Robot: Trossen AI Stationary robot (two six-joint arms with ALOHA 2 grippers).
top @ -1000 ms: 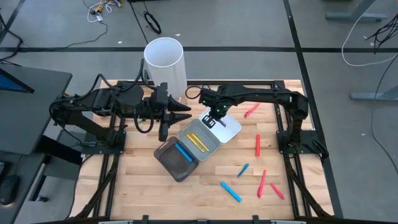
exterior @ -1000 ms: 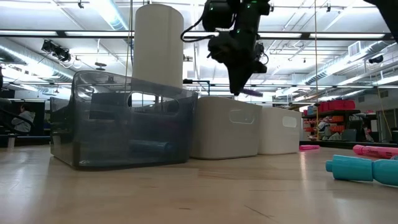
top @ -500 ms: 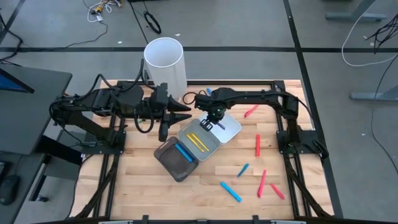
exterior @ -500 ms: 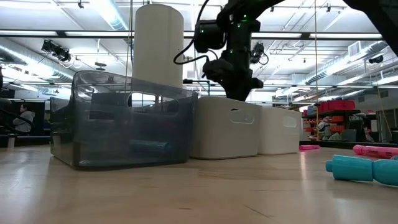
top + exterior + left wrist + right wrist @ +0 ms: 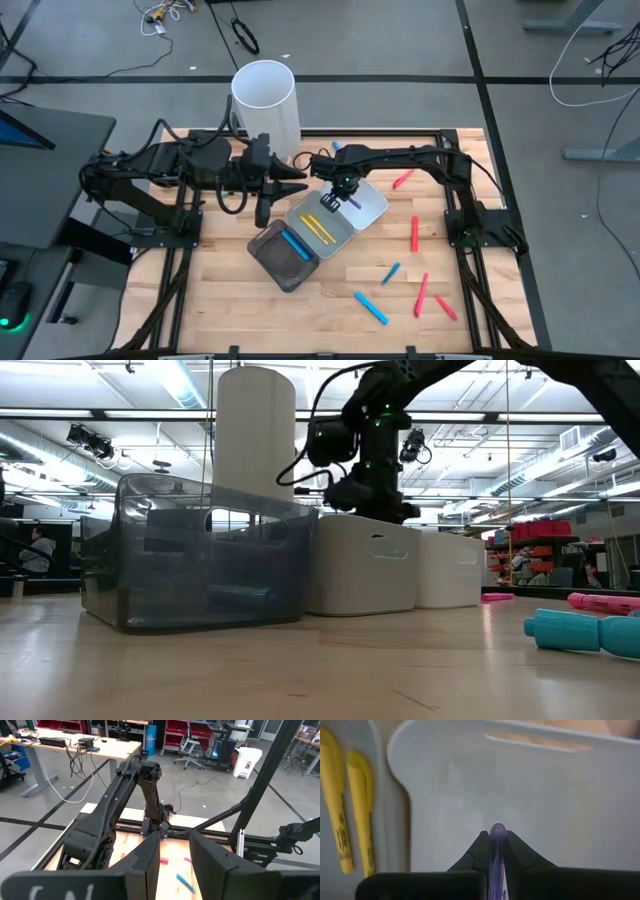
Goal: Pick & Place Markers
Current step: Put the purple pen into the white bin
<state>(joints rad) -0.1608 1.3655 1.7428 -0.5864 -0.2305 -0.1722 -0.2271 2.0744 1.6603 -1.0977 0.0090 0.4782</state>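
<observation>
My right gripper point(image 5: 496, 851) is pinched shut on a slim purple marker point(image 5: 496, 845), whose rounded tip juts out between my fingers. A second ago I held it higher over the right-hand white tray point(image 5: 368, 204); I have since come down, so the marker now hangs low inside the rim, above the pale floor of that tray. I judge the drop is close: letting go should land it in the white plastic tray, which looks empty so far.

Next to it, the grey tray point(image 5: 318, 226) holds two yellow markers point(image 5: 319, 226), and the dark translucent tray point(image 5: 283, 259) holds a blue one point(image 5: 295, 245). My left gripper point(image 5: 297, 186) waits beside the tall white cylinder point(image 5: 266, 103), fingers a little apart on nothing.

On the bare slatted wooden tabletop point(image 5: 230, 310), well away from the trays, lie loose red markers point(image 5: 415, 233) and blue markers point(image 5: 370, 308). Beyond the table is an open workshop with a grey floor, cables, desks and red shelving.
</observation>
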